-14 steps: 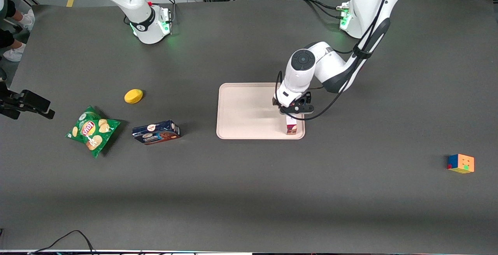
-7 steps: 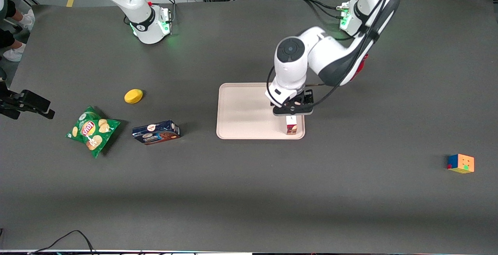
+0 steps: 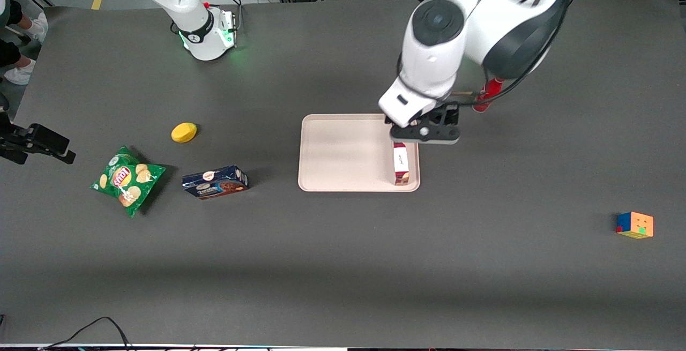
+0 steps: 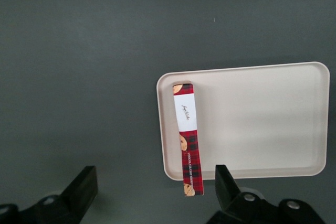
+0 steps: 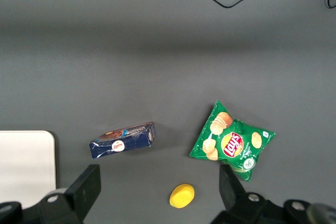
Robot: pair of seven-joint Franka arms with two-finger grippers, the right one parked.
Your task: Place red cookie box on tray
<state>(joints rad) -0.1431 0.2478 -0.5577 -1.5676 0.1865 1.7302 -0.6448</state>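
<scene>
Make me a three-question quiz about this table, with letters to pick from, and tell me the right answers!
1. Where is the red cookie box?
A. on the tray
B. beside the chips bag
C. on the puzzle cube

2. What colour is the round thing near the chips bag?
A. purple
B. yellow
C. white

3. What is the gripper doing?
A. squeezing the blue cookie box
B. holding the red cookie box in the air
C. open, above the red cookie box, holding nothing

Answers: 1 A, the box lies along the tray's edge toward the working arm. 2 B, it is plainly yellow. 3 C, the wrist view shows its fingers spread wide, with the box lying below them.
</scene>
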